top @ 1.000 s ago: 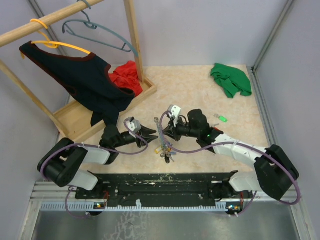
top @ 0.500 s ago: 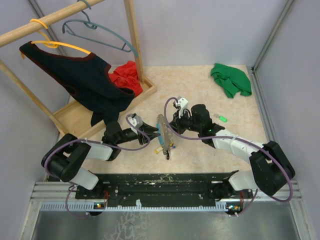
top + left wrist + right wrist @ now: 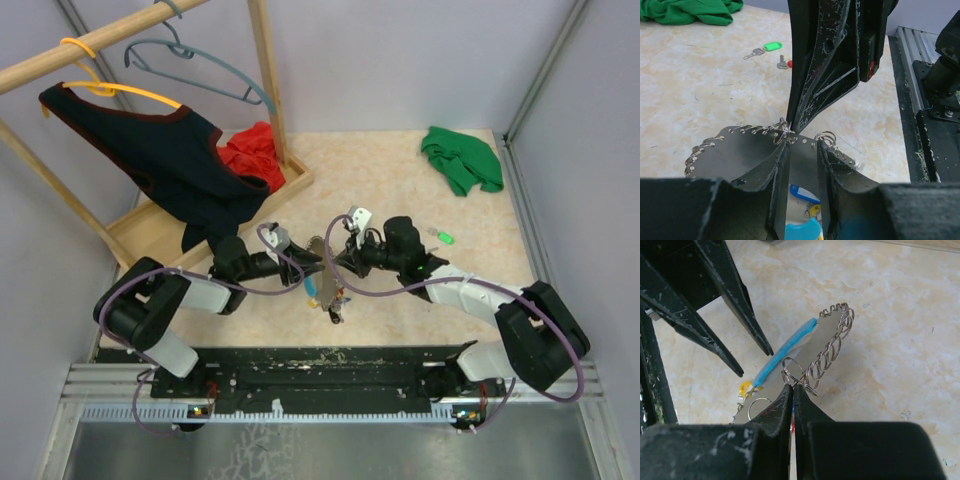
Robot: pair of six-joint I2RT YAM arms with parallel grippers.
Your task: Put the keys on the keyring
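Silvery keyring (image 3: 829, 351) is sitting between both grippers. I'm keeping R gripper (image 3: 792, 386) pinched fully shut on one coil loop at its rim. L gripper (image 3: 802, 148) is pushing in closer than a sec ago, jaws narrowing but w/ a gap, tips just beside the blue segment (image 3: 785, 352), gripping nothing I can see. Green key (image 3: 765, 47) & red key (image 3: 784, 63) are lying on the table (image 3: 700, 95), well beyond R gripper.

Keyring (image 3: 318, 264), seemingly between facing fingers (image 3: 297, 264)

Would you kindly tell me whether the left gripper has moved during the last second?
Yes. The left gripper has shifted rightward and away from the black base rail, closer to the keyring.
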